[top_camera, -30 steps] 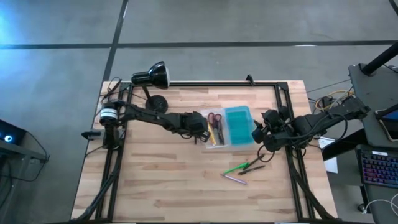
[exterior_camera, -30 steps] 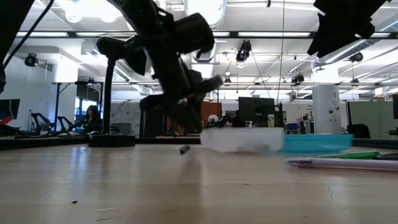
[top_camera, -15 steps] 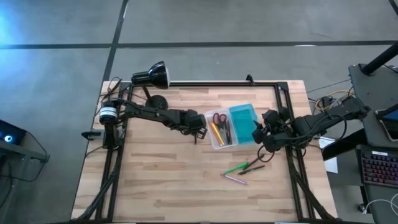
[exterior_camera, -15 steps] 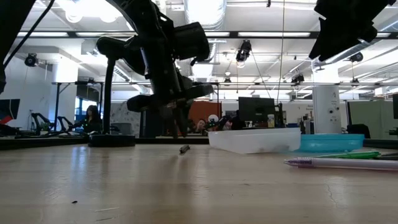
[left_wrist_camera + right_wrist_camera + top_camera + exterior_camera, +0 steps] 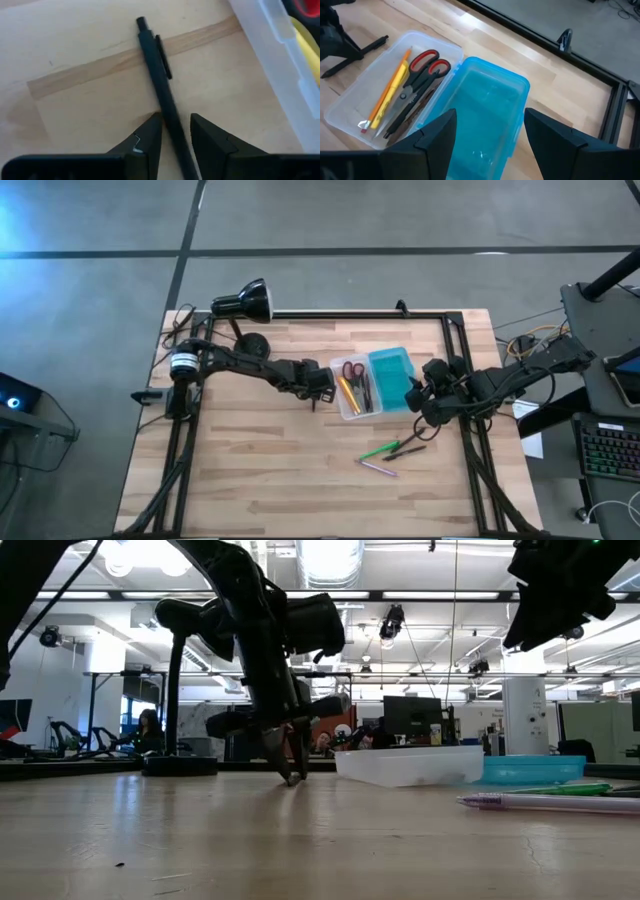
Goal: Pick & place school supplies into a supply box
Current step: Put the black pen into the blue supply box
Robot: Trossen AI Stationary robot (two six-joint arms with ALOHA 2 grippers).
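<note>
The supply box (image 5: 371, 382) lies open on the table. Its clear half (image 5: 385, 100) holds red-handled scissors (image 5: 422, 65), a yellow pencil and dark pens; its teal half (image 5: 485, 115) holds nothing. A black pen (image 5: 152, 55) lies on the wood to the left of the box. My left gripper (image 5: 175, 120) is open, pointing down, one finger on each side of that pen; in the low view its tips (image 5: 290, 775) reach the tabletop. My right gripper (image 5: 490, 117) is open and hovers by the teal half (image 5: 420, 395). My left gripper comes from above with its fingers across the black pen's lower barrel (image 5: 172, 112), which lies flat on the table. One fingertip (image 5: 155, 125) stands right against the barrel; I cannot tell whether it touches.
A green pen (image 5: 380, 450), a black pen (image 5: 408, 448) and a pink pen (image 5: 378, 468) lie near the box's near right side. The black desk lamp (image 5: 245, 302) stands at the far left corner. Bare wood lies toward the near left.
My left gripper stayed beside the box, turned its fingers a little and came down over the black pen. The box slid a little toward the right edge and turned slightly. The pen stayed where it was.
</note>
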